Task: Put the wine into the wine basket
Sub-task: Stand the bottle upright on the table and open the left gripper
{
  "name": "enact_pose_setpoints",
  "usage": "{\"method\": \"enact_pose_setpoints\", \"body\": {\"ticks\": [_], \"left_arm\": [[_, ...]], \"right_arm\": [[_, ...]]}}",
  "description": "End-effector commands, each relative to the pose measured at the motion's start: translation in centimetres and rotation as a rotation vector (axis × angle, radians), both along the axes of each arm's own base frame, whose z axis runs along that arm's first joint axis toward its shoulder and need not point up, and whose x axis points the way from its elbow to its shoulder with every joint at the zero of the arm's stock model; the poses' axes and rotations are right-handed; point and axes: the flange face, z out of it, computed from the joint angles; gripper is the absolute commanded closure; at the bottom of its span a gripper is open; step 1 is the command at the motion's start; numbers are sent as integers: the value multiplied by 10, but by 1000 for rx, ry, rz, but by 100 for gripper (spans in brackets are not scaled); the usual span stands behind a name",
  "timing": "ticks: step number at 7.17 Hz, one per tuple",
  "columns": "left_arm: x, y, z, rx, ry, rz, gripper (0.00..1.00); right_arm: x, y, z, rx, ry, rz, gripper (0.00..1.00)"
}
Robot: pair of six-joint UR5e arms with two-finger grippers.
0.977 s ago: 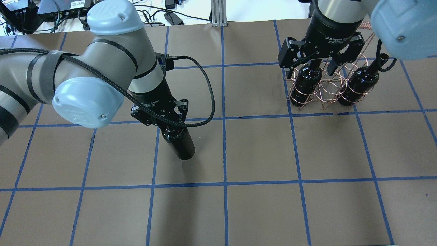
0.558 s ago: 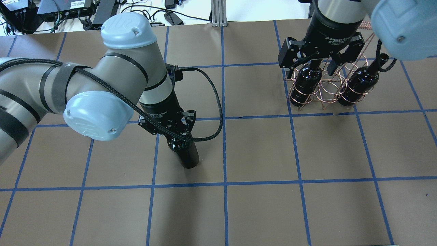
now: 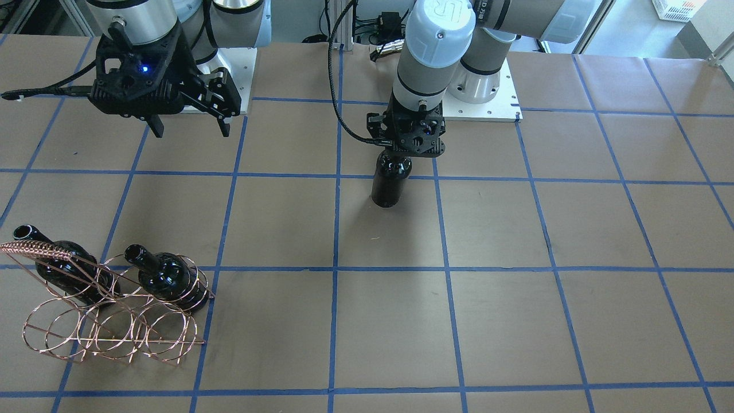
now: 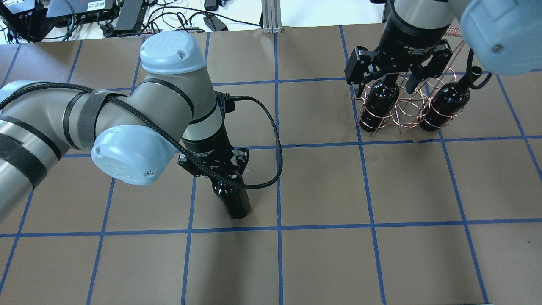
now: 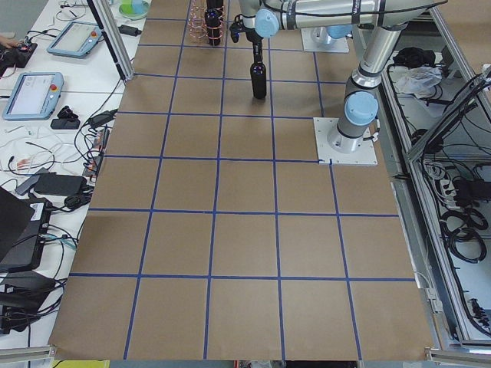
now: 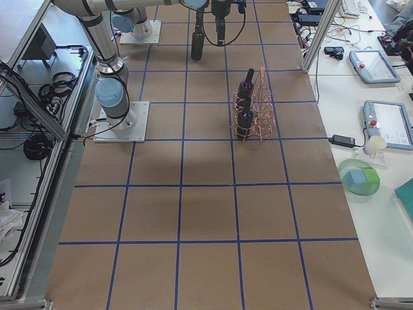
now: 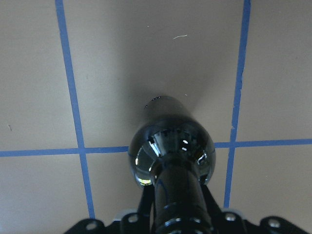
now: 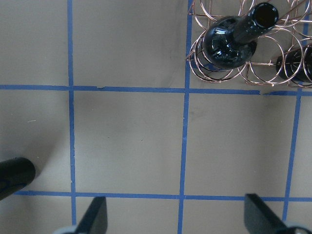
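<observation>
While the left gripper (image 4: 218, 171) has its fingers (image 4: 239, 163) clamped on the neck of the wine bottle (image 4: 233, 200), the bottle hangs upright below them over the middle of the table (image 4: 322, 262). It is well apart from the wire basket (image 3: 34, 248), which holds two other bottles (image 3: 166, 281). Spread wide with nothing between its fingers, the right gripper (image 3: 191, 129) hovers near the basket.

Overhead from behind, front camera opposite — sharing the wine basket (image 4: 403, 113), end views distant, wrist cameras close, looking down
</observation>
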Motion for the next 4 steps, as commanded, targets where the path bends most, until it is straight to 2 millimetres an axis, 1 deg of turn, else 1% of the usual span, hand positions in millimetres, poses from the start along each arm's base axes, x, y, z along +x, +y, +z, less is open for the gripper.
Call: {"method": "enact_pose_setpoints", "body": {"ticks": [1, 3, 4], "left_arm": [[0, 1, -5, 12, -2, 0, 100], [-1, 1, -6, 16, -4, -4, 100], [-1, 1, -3, 10, -4, -6, 77]], "right_arm": [[0, 0, 0, 2, -1, 1, 0], [1, 1, 0, 1, -1, 2, 0], [0, 1, 0, 2, -1, 2, 0]]}}
